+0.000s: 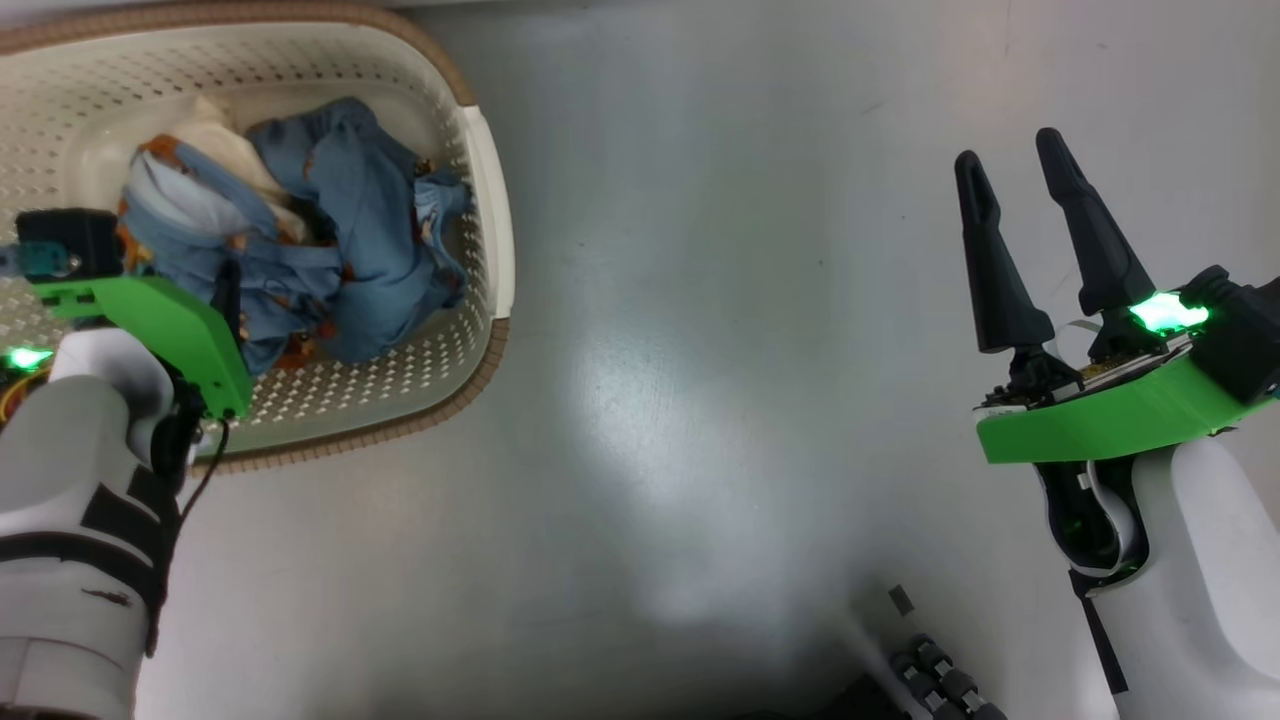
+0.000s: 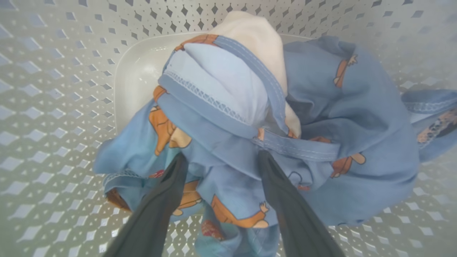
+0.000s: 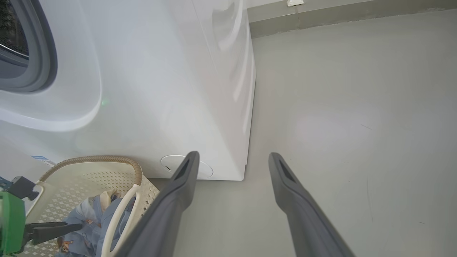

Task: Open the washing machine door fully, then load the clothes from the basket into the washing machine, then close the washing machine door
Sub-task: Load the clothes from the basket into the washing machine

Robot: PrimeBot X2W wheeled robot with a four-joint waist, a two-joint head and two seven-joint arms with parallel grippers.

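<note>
Loading: spread left pincer (image 2: 222,156) straddles the clothes (image 2: 321,117) mid-frame in the basket (image 2: 53,107); next pinch, lift. Right pincer (image 1: 1010,150) spread.

The basket (image 1: 497,200), cream-white perforated plastic with a brown woven-look rim and 1 white side handle in sight, stands upright on the grey floor (image 1: 750,300), close before the washing machine (image 3: 160,89). The clothes (image 1: 350,230) lie bundled inside it: crumpled light blue fabric with orange cartoon prints, wrapped around a cream-white piece, with bare basket bottom beside them. The washing machine is a white box. Its round opening stands uncovered, showing the grey gasket (image 3: 43,53) and dark drum (image 3: 12,32). A blue sticker (image 3: 38,157) sits low on its front.
</note>
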